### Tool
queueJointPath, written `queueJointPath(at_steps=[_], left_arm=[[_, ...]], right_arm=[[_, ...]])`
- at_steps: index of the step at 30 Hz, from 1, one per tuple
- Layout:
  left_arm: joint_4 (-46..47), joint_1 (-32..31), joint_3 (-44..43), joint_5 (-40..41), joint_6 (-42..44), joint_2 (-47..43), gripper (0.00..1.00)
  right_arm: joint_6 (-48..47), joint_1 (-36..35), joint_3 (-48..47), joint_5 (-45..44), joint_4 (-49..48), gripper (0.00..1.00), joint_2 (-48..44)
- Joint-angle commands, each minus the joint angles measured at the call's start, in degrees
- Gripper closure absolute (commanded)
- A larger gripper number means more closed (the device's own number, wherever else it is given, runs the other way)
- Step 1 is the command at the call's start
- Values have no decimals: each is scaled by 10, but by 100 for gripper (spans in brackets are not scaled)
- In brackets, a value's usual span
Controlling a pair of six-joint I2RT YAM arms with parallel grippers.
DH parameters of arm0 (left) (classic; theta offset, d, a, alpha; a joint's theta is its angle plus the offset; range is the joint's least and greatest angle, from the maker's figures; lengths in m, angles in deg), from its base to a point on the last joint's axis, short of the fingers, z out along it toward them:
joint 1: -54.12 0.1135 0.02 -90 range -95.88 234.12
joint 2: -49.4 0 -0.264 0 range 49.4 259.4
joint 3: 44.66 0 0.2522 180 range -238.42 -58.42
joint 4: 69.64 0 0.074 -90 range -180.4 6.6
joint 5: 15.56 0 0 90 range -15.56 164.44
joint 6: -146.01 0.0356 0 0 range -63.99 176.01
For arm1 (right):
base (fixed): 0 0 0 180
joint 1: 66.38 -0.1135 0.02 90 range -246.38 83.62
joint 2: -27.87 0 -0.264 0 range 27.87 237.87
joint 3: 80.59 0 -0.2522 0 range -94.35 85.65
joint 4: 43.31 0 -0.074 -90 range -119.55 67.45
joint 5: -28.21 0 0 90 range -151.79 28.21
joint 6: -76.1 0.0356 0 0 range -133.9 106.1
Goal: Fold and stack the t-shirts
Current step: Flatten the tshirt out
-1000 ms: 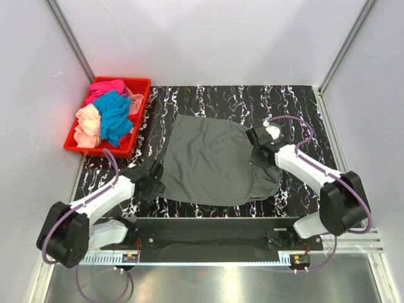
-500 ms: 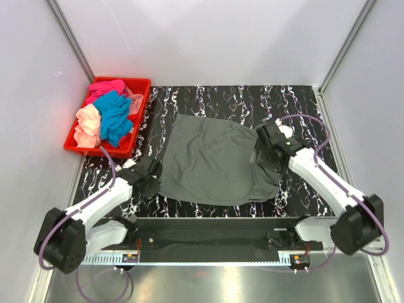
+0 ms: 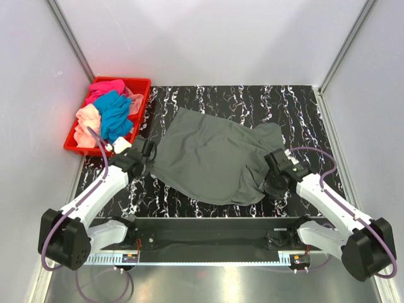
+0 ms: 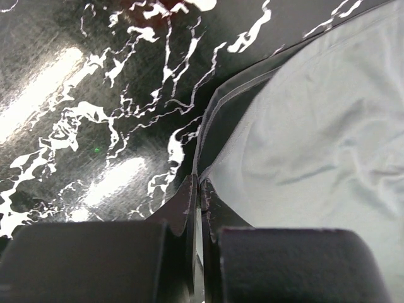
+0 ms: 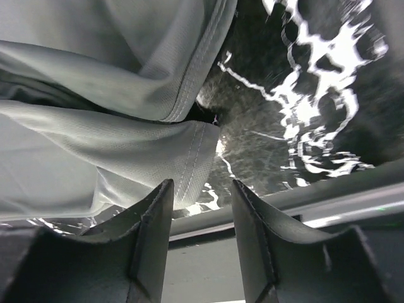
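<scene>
**Now the left side pulls and the right lets go**

Just a second ago the left fingers (image 4: 182, 218) stood apart beside the grey t-shirt (image 3: 211, 158). They are now pinched shut on its left hem and have drawn it toward the red crate (image 3: 142, 117). Meanwhile the right fingers (image 5: 151, 240) have dropped the cloth and hang half apart, empty, by its near-right corner. The shirt lies flatter across the middle of the table (image 3: 297, 107), so spreading looks nearly done. Folding has not begun.
</scene>
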Motion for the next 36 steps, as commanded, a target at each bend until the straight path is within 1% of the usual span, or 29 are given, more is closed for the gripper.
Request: queueJointPath(at_steps=[1, 7, 11, 15, 20, 23, 26, 27, 28, 36], left_arm=[[15, 2, 13, -6, 10, 5, 100], [18, 2, 21, -12, 12, 7, 100], [21, 2, 28, -14, 14, 1, 100], [19, 2, 28, -16, 17, -3, 100], [20, 2, 30, -19, 14, -16, 100], [23, 2, 30, -15, 18, -12, 100], [23, 2, 26, -15, 25, -8, 100], [22, 2, 25, -15, 25, -7, 100], [23, 2, 26, -14, 25, -7, 100], [26, 2, 21, 1, 33, -9, 100]], right_arm=[[68, 3, 33, 35, -71, 51, -27], [108, 3, 137, -8, -144, 50, -77], [106, 2, 147, -53, -150, 49, -113], [113, 2, 149, -57, -164, 47, -127], [127, 3, 146, -68, -177, 47, -118], [146, 3, 143, -80, -166, 48, -100], [159, 3, 149, -73, -168, 50, -87], [159, 1, 153, -67, -175, 55, -85], [158, 2, 153, -58, -180, 56, -82], [155, 2, 138, -58, -175, 56, -52]])
